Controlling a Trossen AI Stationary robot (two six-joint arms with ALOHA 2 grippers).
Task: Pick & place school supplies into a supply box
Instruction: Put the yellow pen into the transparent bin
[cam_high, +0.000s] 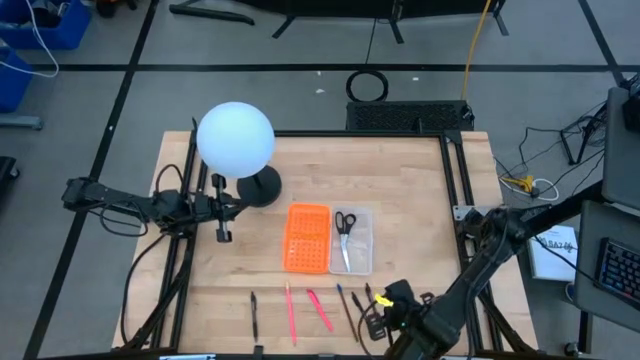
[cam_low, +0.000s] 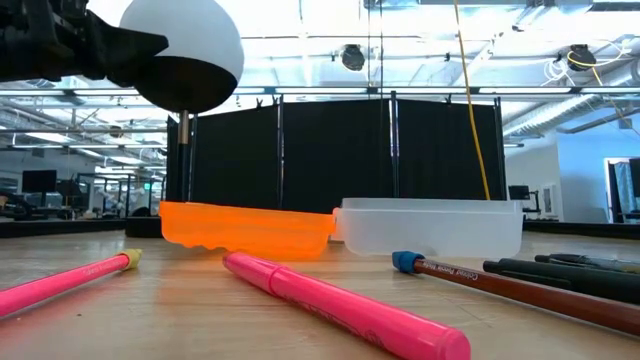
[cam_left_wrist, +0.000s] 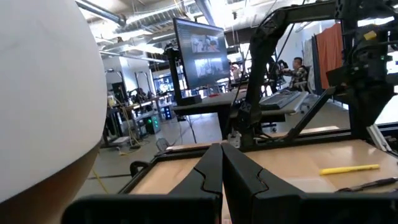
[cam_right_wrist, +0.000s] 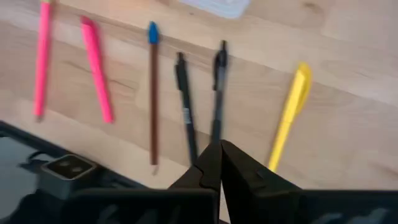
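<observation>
The supply box lies mid-table: an orange gridded panel (cam_high: 307, 238) joined to a clear tray (cam_high: 360, 262). Black-handled scissors (cam_high: 344, 222) lie in the tray. Along the near edge lie a dark pen (cam_high: 254, 312), a pink pencil (cam_right_wrist: 42, 59), a pink marker (cam_right_wrist: 96, 68), a blue-capped brown pencil (cam_right_wrist: 153, 93), two black pens (cam_right_wrist: 185, 106) (cam_right_wrist: 218, 87) and a yellow pen (cam_right_wrist: 289, 115). My right gripper (cam_right_wrist: 221, 149) is shut, over the near ends of the black pens. My left gripper (cam_left_wrist: 222, 152) is shut, beside the lamp's globe. My right gripper's shut fingertips (cam_right_wrist: 211, 155) stand over the near end of one black pen (cam_right_wrist: 215, 134), coming from the table's near side. Whether they touch it I cannot tell.
A white globe lamp (cam_high: 235, 138) on a black round base (cam_high: 262, 187) stands at the far left, close to my left gripper (cam_high: 222, 212). Black frame rails (cam_high: 455, 190) run along the table's sides. Bare wood lies between the box and the row of pens.
</observation>
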